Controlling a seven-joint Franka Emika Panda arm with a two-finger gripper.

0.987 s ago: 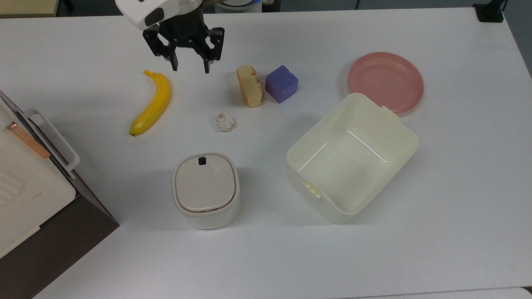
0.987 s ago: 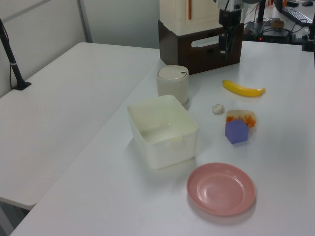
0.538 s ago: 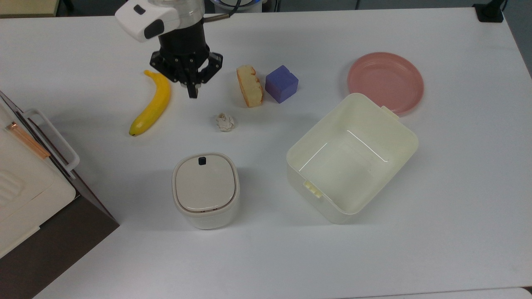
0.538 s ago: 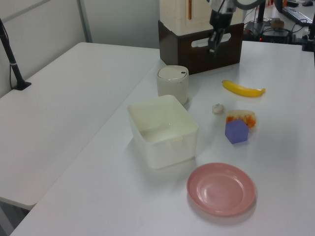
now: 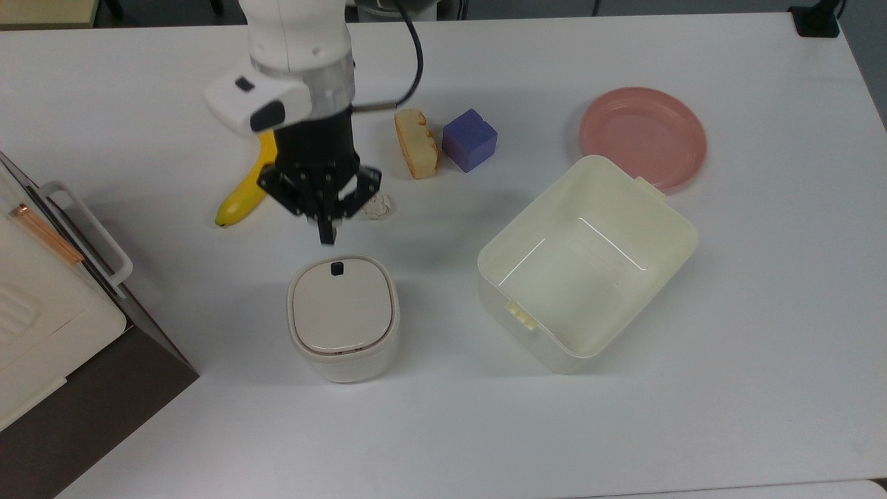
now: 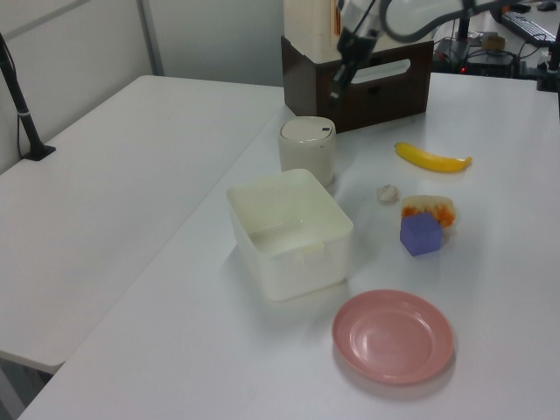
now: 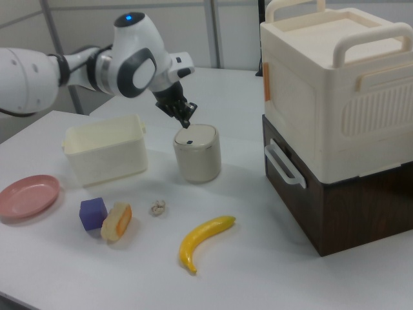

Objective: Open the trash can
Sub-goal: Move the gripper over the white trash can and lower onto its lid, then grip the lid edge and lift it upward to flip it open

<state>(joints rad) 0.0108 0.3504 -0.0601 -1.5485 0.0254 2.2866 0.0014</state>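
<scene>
- Top view has the tool point(image 5: 326, 235) pointing down with its fingers pinched together, nothing between them, tip hovering just short of the trash can point(image 5: 343, 317) on the side where the black button point(image 5: 337, 268) sits.
- Lid is down flat on the trash can, button sitting at the lid edge nearest the tool.
- Trash can stands upright on the white counter point(image 5: 485, 430), between the cream tub point(image 5: 587, 263) on the top view's right and the white appliance with a handle point(image 5: 52, 291) on the top view's left, apart from both.
- Right view puts the tool point(image 7: 186, 121) right above the trash can point(image 7: 197, 154), just over its button point(image 7: 189, 142), can't tell if it's actually touching.
- Left view shows the tool point(image 6: 334, 90) up above the trash can point(image 6: 307, 149), with the brown base of the appliance point(image 6: 354, 79) behind it.
- Banana point(image 5: 239, 197) lies partly hidden behind the arm in the top view, and a little crumpled white wad point(image 5: 378, 205) peeks out right beside the tool's body.
- Slice of bread point(image 5: 416, 143) and a purple cube point(image 5: 470, 140) sit close together further back, well apart from the trash can.
- Pink plate point(image 5: 643, 135) is off at the top view's right, tucked just behind the tub's far corner.
</scene>
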